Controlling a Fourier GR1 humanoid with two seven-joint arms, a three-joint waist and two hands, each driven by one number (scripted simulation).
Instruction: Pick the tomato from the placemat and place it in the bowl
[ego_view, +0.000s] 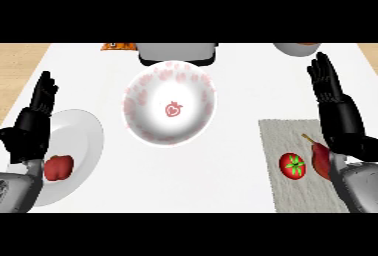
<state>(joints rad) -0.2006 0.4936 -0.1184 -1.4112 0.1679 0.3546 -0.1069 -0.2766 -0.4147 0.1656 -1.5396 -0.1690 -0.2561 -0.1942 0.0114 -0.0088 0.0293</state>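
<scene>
White counter (244, 75) fills the frame. At lower right, the tomato (293, 165) lies on the grey placemat (284, 135), beside a dark red pear (321, 161). Up centre sits the patterned bowl (170, 102). Right hand (332, 97) stands spread above the placemat; left hand (33, 122) rests spread at left, by a plate (85, 135) carrying a red pepper (58, 167).

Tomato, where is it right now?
In the head view, the tomato sits on the grey placemat at the right, beside the right hand, right of the bowl.
</scene>
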